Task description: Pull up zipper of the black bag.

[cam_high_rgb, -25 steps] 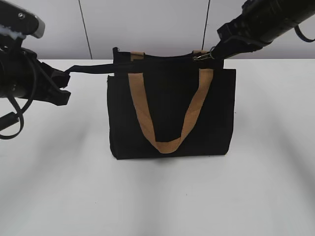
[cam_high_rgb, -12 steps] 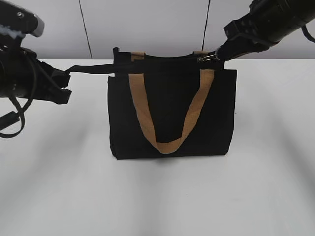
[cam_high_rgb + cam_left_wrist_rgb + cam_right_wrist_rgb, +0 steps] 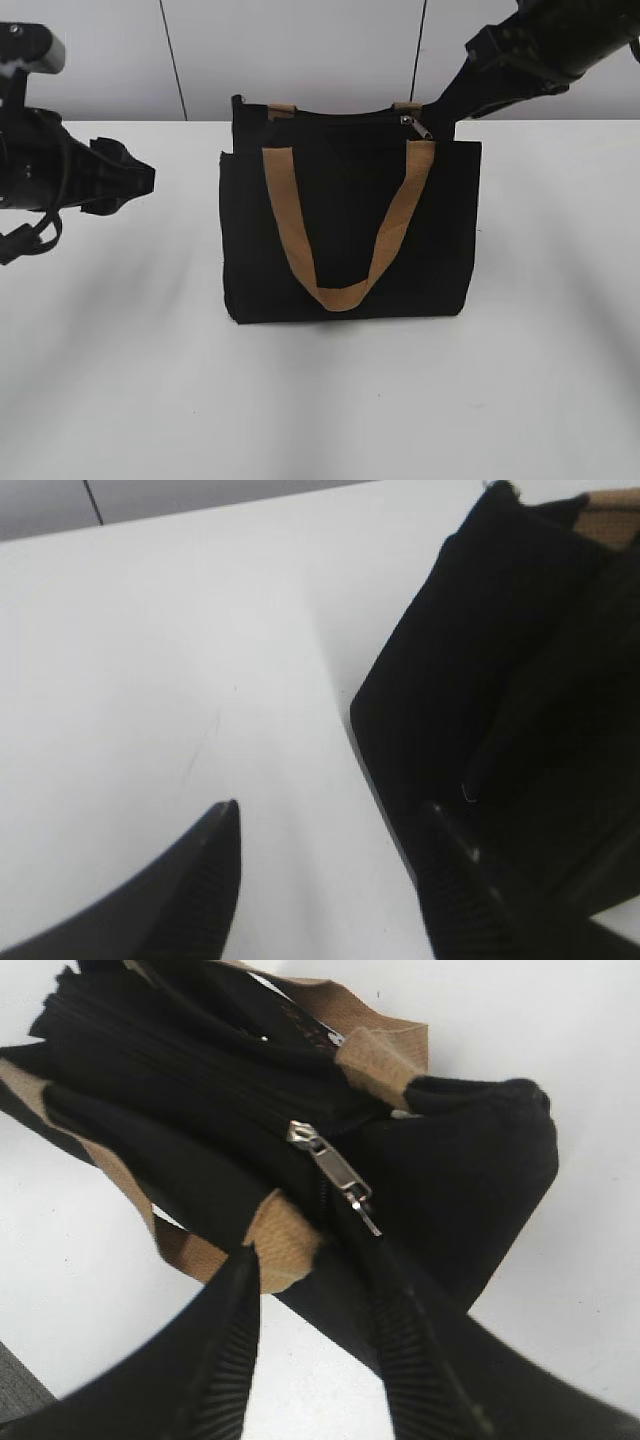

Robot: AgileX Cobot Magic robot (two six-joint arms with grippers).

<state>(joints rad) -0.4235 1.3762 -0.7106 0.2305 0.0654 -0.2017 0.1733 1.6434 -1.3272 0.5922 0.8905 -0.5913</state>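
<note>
A rectangular black fabric bag (image 3: pixel 350 225) stands upright mid-table, its small silver zipper pull (image 3: pixel 333 1167) lying free just beyond the right gripper (image 3: pixel 315 1335)'s spread fingers, so closing carelessly could pinch fabric; the left gripper (image 3: pixel 330 875) is also spread and empty.

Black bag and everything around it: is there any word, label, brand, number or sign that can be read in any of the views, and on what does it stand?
None. The black bag, its tan handle, the silver zipper pull and the white table carry no readable text, logo or number in any view. Neither wrist view shows any marking on the jaws.
</note>
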